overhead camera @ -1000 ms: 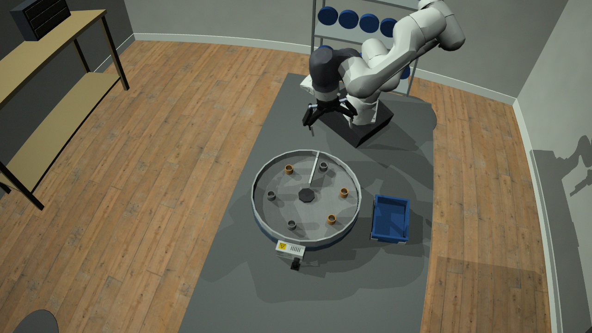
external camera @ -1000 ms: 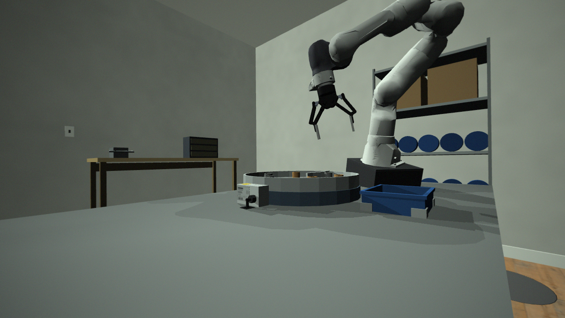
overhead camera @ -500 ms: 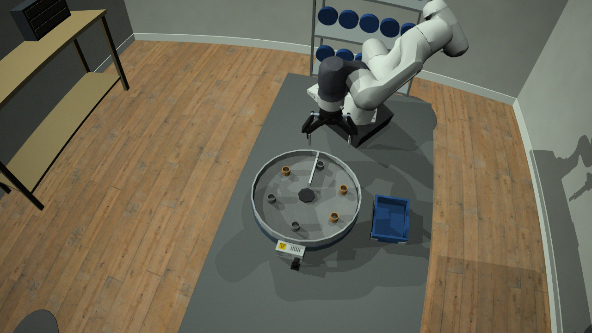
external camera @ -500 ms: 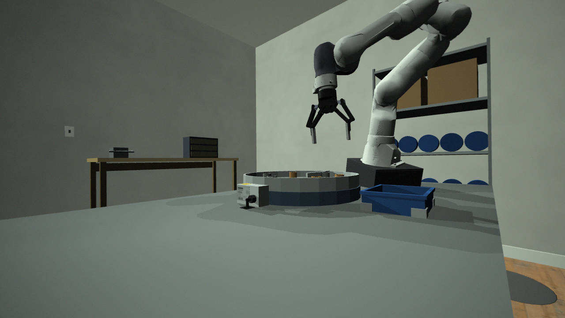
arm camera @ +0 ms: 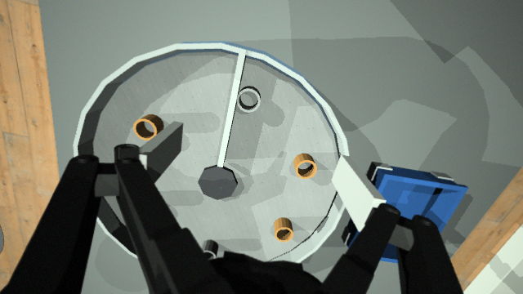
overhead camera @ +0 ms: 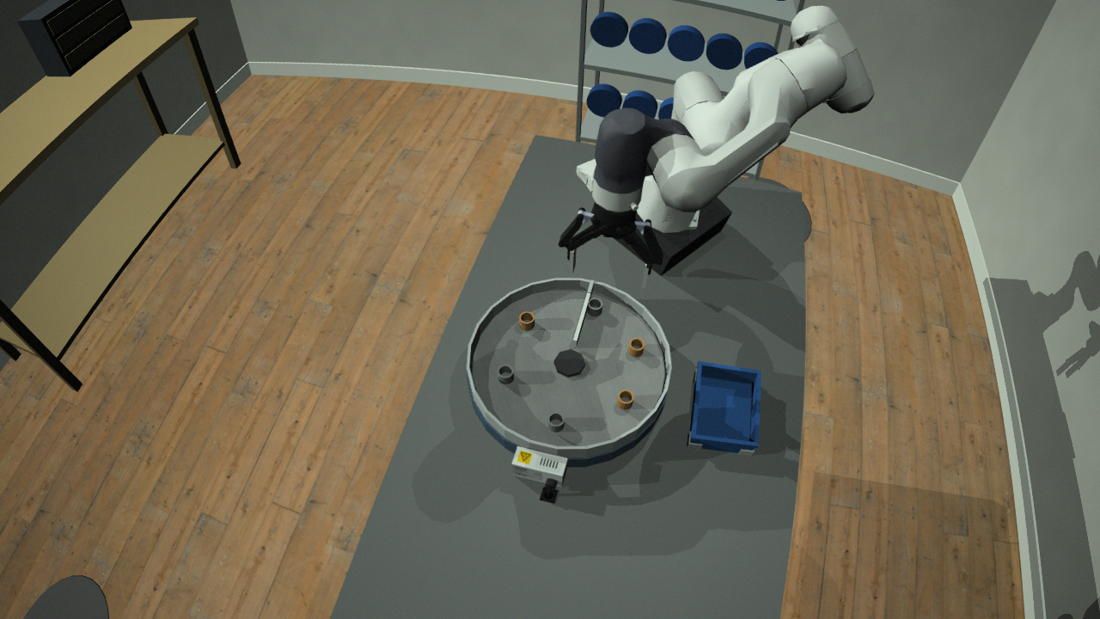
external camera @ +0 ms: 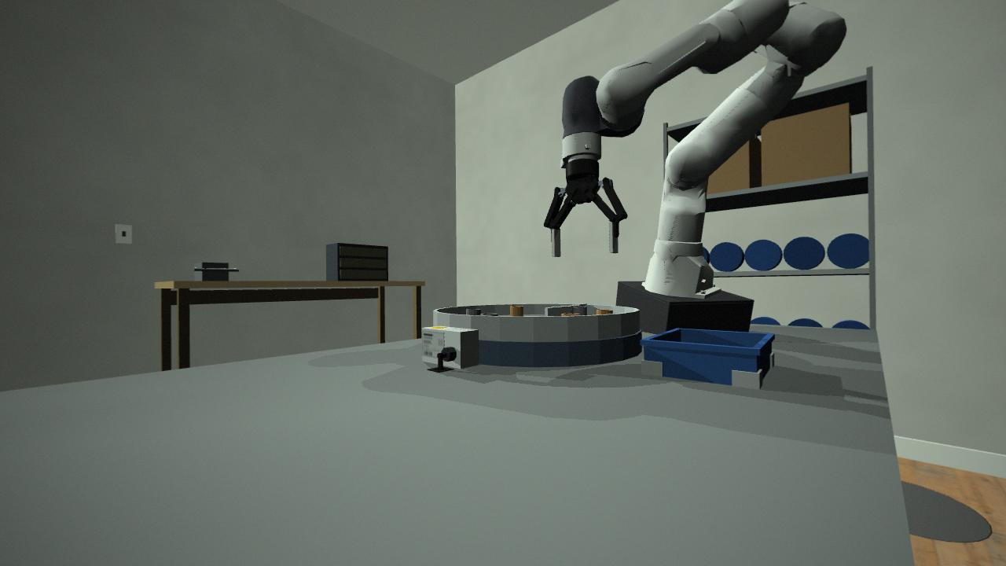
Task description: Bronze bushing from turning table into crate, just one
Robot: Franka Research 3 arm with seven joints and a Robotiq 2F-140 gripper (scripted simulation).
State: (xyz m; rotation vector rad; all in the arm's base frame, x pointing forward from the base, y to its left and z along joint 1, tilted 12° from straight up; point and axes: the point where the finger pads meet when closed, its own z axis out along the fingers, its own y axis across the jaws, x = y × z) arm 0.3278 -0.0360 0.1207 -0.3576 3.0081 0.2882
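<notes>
The round turning table (overhead camera: pixel 474 361) (external camera: pixel 534 332) (arm camera: pixel 204 46) holds three bronze bushings (overhead camera: pixel 527 320) (overhead camera: pixel 636 346) (overhead camera: pixel 625 398) and three grey bushings (overhead camera: pixel 594 307) (overhead camera: pixel 505 374) (overhead camera: pixel 555 421). In the wrist view the bronze ones (arm camera: pixel 148 126) (arm camera: pixel 305 166) (arm camera: pixel 283 229) stand upright, and so does one grey bushing (arm camera: pixel 249 99). The blue crate (overhead camera: pixel 726 371) (external camera: pixel 703 358) (arm camera: pixel 421 192) stands right of the table and holds nothing. My gripper (overhead camera: pixel 611 261) (external camera: pixel 584 248) (arm camera: pixel 261 153) is open and empty. It hangs high above the table's far edge, pointing down.
A white divider bar (overhead camera: pixel 583 311) runs from the dark hub (overhead camera: pixel 571 361) to the rim. A control box (overhead camera: pixel 540 462) (external camera: pixel 449 344) sits at the table's near side. The robot base (overhead camera: pixel 692 230) and a shelf rack (overhead camera: pixel 669 38) stand behind.
</notes>
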